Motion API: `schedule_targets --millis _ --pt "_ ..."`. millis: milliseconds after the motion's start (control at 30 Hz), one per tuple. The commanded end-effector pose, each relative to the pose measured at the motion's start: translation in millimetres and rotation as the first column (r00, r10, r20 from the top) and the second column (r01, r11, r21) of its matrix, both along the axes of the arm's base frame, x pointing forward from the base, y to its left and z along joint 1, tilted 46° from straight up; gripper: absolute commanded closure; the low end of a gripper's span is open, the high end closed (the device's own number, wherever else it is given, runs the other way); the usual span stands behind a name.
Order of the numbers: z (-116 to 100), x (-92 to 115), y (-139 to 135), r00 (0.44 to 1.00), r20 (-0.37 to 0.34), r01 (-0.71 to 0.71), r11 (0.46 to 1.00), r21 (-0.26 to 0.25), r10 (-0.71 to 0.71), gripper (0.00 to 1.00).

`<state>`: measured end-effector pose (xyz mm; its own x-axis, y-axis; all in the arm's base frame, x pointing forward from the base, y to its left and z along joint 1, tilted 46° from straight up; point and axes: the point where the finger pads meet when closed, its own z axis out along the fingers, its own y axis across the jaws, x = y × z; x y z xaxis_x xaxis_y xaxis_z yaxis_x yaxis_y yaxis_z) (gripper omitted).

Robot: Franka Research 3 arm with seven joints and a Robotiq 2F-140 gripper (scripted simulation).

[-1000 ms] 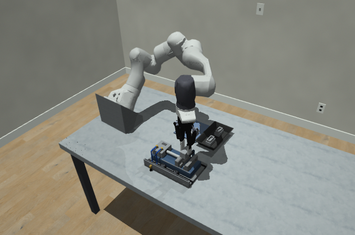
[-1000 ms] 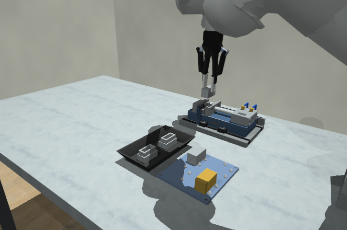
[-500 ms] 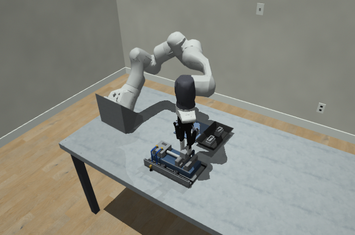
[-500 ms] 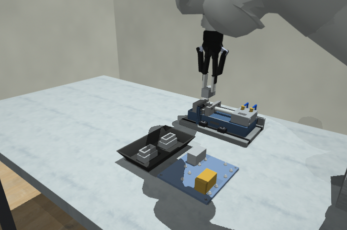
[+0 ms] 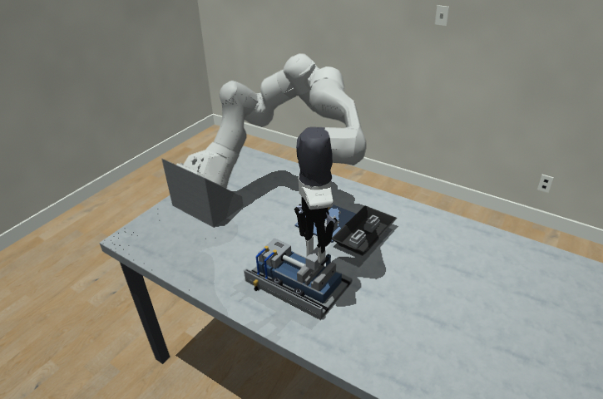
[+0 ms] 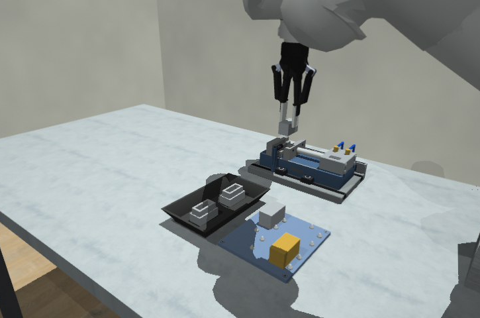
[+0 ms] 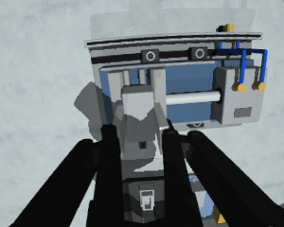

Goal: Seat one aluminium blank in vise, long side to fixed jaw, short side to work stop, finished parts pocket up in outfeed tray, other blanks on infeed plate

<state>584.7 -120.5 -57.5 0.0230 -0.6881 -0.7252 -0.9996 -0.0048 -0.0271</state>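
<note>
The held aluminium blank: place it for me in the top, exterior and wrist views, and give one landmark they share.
Top: the aluminium blank sits in the gripper just above the vise, at picture centre.
Exterior: centre-right, the blank hangs over the vise's left end.
Wrist: left of centre, the blank shows between the black fingers.
Shared landmark: the vise's blue hoses.

Outfeed tray [image 6: 175, 209] lies beside the infeed plate [image 6: 315, 234].
</note>
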Motion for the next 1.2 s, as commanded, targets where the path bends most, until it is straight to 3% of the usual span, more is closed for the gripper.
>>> schedule_targets --millis 0,1167 --pt "1.2 0.4 -2.1 1.000 0.005 -0.004 1.000 -0.001 0.004 1.00" --pt "2.7 0.7 -4.6 1.000 0.009 -0.008 1.000 -0.001 0.008 1.00"
